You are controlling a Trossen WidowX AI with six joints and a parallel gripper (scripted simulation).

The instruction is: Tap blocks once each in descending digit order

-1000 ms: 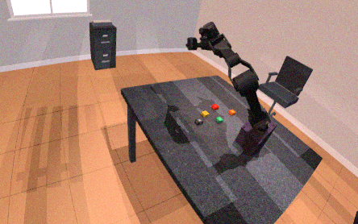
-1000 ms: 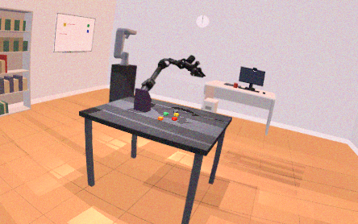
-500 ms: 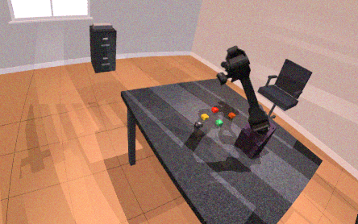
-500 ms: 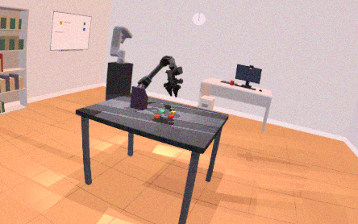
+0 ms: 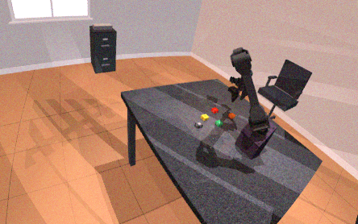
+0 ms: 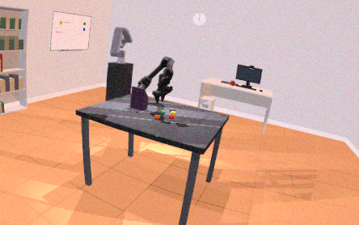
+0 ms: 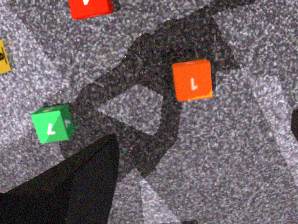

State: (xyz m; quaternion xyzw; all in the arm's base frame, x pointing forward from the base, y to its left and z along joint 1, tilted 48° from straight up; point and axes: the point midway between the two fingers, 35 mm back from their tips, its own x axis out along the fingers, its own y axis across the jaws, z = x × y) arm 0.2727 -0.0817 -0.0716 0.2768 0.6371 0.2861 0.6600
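Note:
Five small blocks lie on the dark table (image 5: 169, 101) (image 6: 121, 117). They are a red block (image 5: 214, 109) (image 6: 171, 116) printed 4, an orange block (image 5: 231, 115) (image 6: 157, 116) (image 7: 193, 80) printed 1, a green block (image 5: 218, 123) (image 6: 162, 112) (image 7: 52, 124) whose digit looks like 7, a yellow block (image 5: 205, 117) (image 6: 173, 112) (image 7: 3, 56) and a white block (image 5: 198, 125). The digits on the yellow and white blocks are not readable. My gripper (image 5: 238, 93) (image 6: 158, 97) is open and empty. It hangs well above the blocks, roughly over the orange one, and its shadow falls across them.
The arm's purple base (image 5: 254, 141) (image 6: 139, 99) stands on the table close behind the blocks. An office chair (image 5: 288, 86) stands beside the table's far edge. A filing cabinet (image 5: 103, 49) stands by the wall.

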